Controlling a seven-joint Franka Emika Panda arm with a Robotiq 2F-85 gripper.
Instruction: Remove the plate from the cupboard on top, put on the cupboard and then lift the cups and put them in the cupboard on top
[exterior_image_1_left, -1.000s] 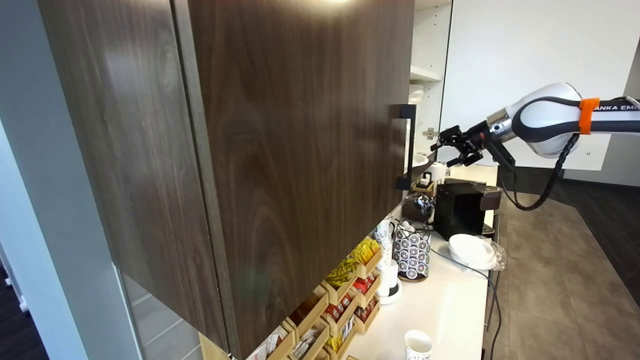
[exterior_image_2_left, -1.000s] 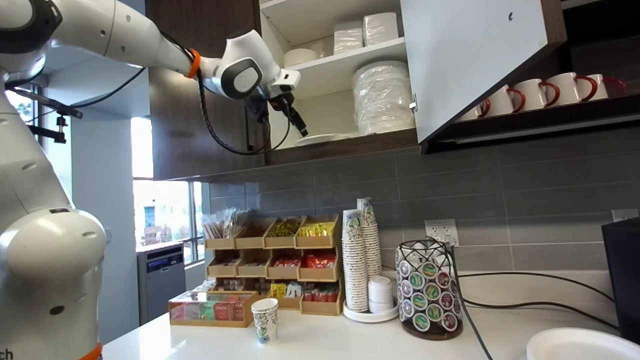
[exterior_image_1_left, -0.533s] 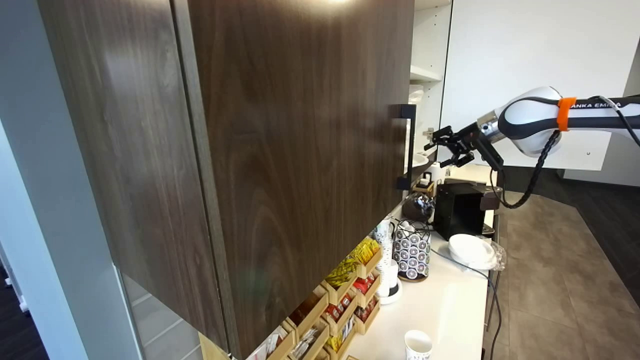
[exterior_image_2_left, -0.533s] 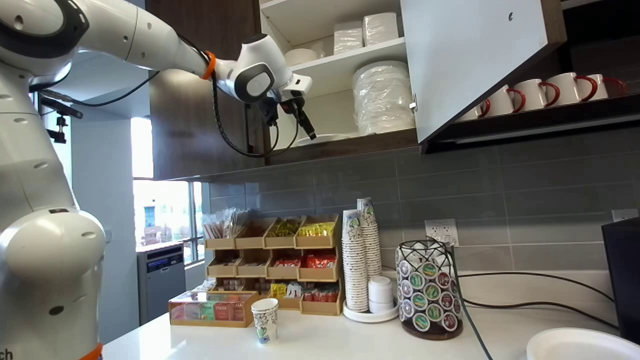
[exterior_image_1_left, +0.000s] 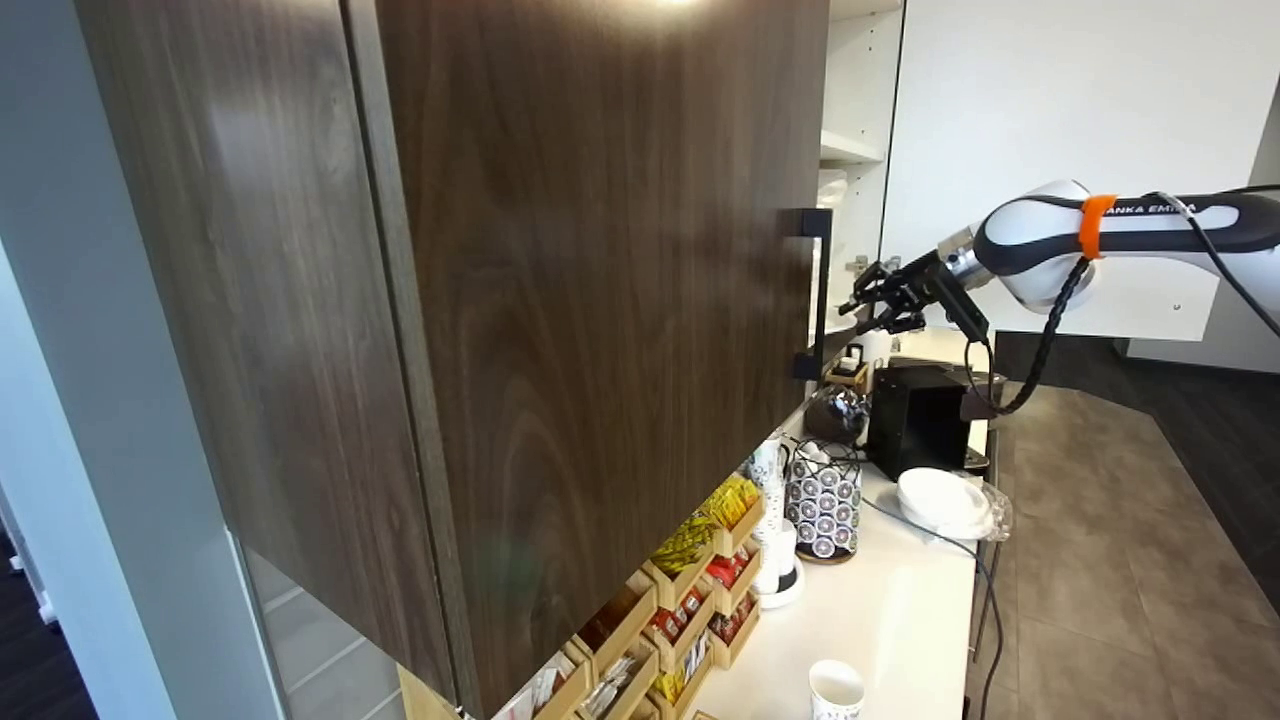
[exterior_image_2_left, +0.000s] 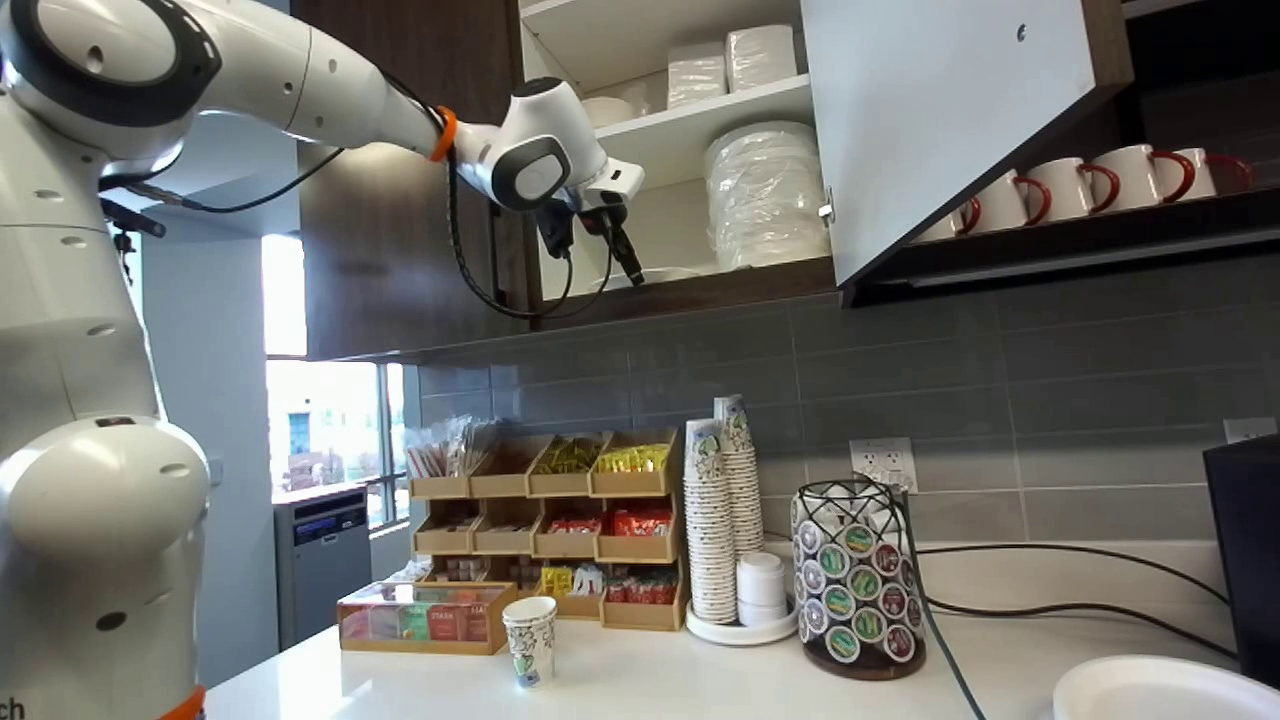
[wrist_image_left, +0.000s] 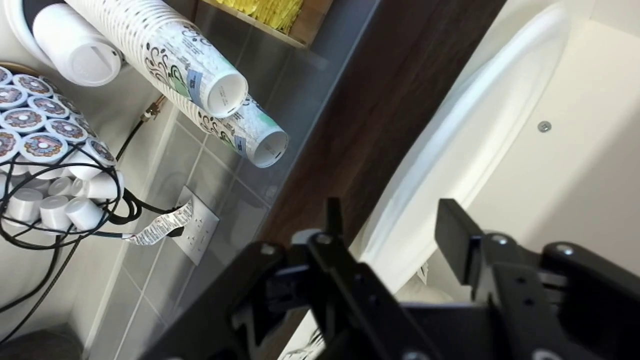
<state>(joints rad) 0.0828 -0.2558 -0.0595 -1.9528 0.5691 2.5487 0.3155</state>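
A white plate (wrist_image_left: 450, 150) lies on the bottom shelf of the open upper cupboard (exterior_image_2_left: 720, 287), by its front edge. It also shows in an exterior view (exterior_image_2_left: 668, 274). My gripper (wrist_image_left: 392, 212) is open at the cupboard's front. In the wrist view the plate's near rim shows in the gap between the fingers; I cannot tell whether they touch it. The gripper shows in both exterior views (exterior_image_1_left: 854, 318) (exterior_image_2_left: 636, 278). A patterned paper cup (exterior_image_2_left: 531, 640) stands on the counter. Tall stacks of paper cups (exterior_image_2_left: 710, 530) stand behind, also in the wrist view (wrist_image_left: 215, 85).
The cupboard door (exterior_image_2_left: 960, 110) stands open beside the shelf. Wrapped white dishes (exterior_image_2_left: 765, 195) stand deeper on the plate's shelf. Mugs with red handles (exterior_image_2_left: 1065, 190) sit on a side shelf. A pod rack (exterior_image_2_left: 860, 580), a wooden organizer (exterior_image_2_left: 550, 545) and white plates (exterior_image_1_left: 940, 503) are on the counter.
My arm has moved closer to the cupboard and slightly down, and the fingertips have come up to the plate at the shelf's front. Other things have not moved.
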